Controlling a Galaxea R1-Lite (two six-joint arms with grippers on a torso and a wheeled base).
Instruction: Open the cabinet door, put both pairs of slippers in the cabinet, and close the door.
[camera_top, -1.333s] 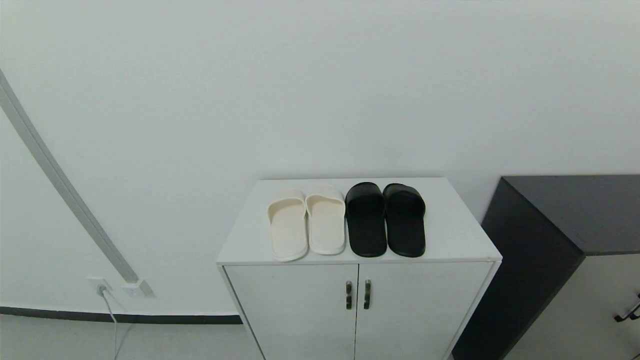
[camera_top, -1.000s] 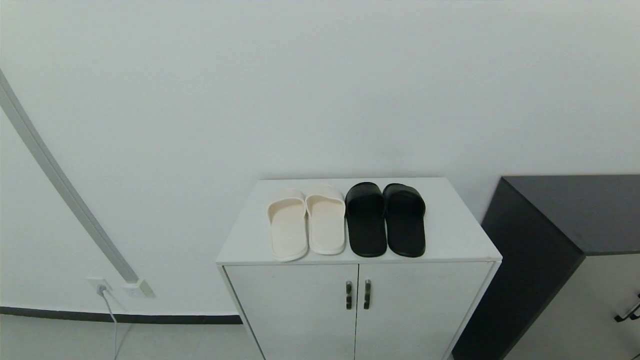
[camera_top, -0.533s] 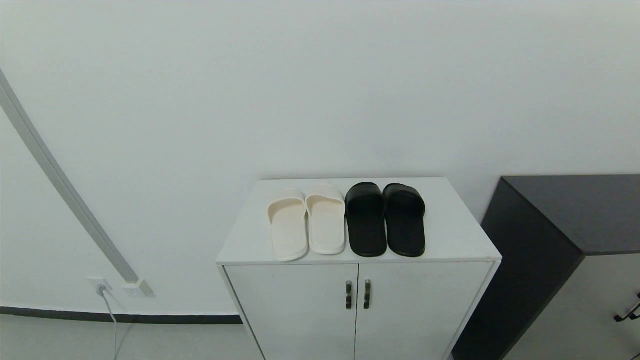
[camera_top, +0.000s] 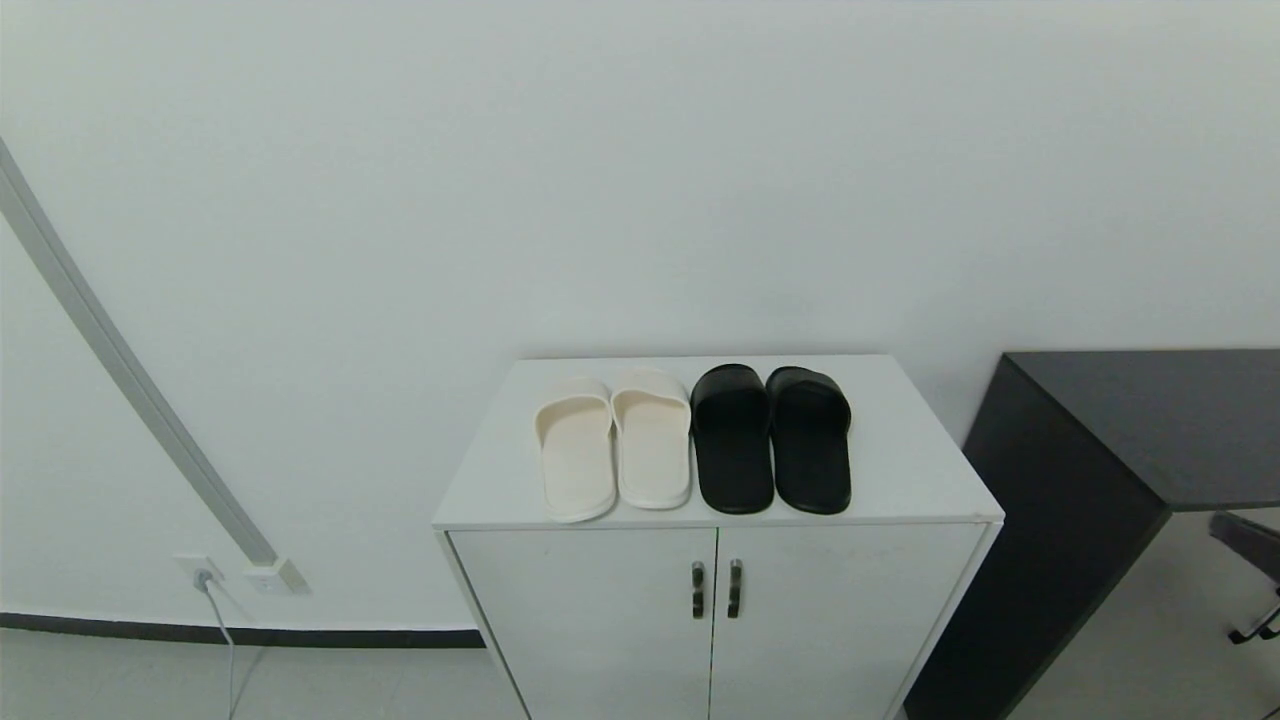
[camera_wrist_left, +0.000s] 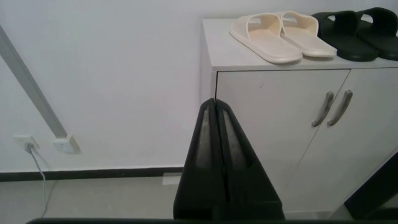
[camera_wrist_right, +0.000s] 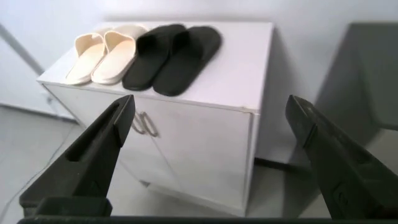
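A white cabinet (camera_top: 900, 470) stands against the wall with both doors shut, and its two handles (camera_top: 716, 589) meet at the middle. On its top a pair of white slippers (camera_top: 612, 445) lies left of a pair of black slippers (camera_top: 772, 440), toes to the wall. In the left wrist view my left gripper (camera_wrist_left: 215, 106) is shut and empty, low and off the cabinet's left front corner (camera_wrist_left: 214, 78). My right gripper (camera_wrist_right: 209, 102) is open and empty, off to the right of the white cabinet, apart from it. The handles (camera_wrist_right: 146, 124) are farther toward the white slippers (camera_wrist_right: 102, 53).
A dark grey cabinet (camera_top: 1130, 430) stands close on the right of the white one. A grey conduit (camera_top: 120, 370) runs slantwise down the wall to a socket with a cable (camera_top: 205, 578) at the lower left. A dark part of an arm (camera_top: 1245, 540) shows at the right edge.
A dark arm part has come into the head view at the right edge. The slippers and cabinet doors have not moved.
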